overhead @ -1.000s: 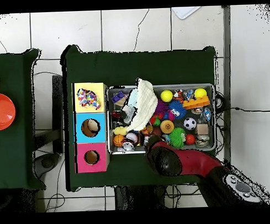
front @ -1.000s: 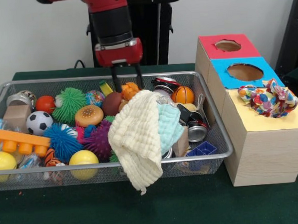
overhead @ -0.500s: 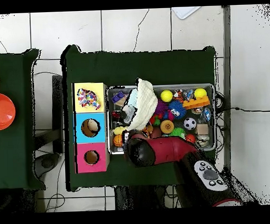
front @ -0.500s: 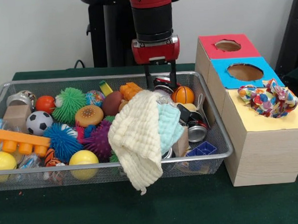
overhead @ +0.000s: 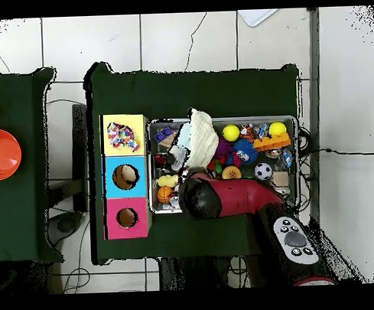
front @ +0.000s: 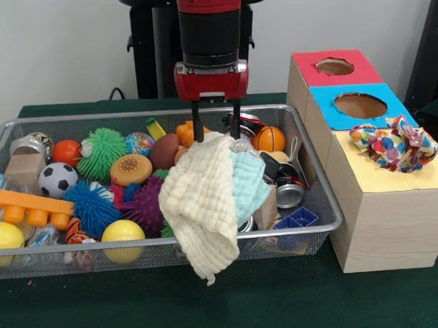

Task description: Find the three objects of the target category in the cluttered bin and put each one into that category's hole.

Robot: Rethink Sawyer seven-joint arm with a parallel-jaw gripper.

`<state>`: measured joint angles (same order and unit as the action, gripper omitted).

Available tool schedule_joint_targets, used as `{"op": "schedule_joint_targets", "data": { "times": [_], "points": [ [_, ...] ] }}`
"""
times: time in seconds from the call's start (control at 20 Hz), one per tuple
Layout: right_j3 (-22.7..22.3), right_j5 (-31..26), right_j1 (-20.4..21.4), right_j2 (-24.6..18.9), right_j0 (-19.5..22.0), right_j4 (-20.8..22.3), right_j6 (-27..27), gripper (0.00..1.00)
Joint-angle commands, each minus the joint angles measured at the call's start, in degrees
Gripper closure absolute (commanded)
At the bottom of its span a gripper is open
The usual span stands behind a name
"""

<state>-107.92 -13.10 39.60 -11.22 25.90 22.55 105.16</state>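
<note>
Dotted fabric piece [front: 394, 146] on yellow box [front: 397, 199]; toy-filled bin [front: 320, 203].

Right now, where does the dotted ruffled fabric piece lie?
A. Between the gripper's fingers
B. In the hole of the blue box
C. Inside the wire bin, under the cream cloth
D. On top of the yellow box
D: the dotted fabric piece rests on the flat top of the yellow box, outside the bin and away from the gripper, which hangs open over the cream cloth.
</note>
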Motion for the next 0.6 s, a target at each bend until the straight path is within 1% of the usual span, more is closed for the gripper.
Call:
{"op": "schedule_joint_targets", "data": {
  "times": [0.05, 0.15, 0.35, 0.45, 0.6],
  "points": [
    [5.97, 4.33, -3.71, 3.94, -1.43, -1.25, 9.27, 0.0],
    [5.98, 5.34, -4.0, 3.78, -1.3, -1.77, 9.5, 0.0],
    [5.69, 5.2, -4.27, 2.03, -1.13, -3.59, 9.42, 0.0],
    [5.97, 5.13, -4.52, 1.75, -1.79, -4.81, 10.01, 0.0],
    [7.48, 5.39, -5.73, 2.47, -3.56, -6.2, 10.59, 0.0]
  ]
}}
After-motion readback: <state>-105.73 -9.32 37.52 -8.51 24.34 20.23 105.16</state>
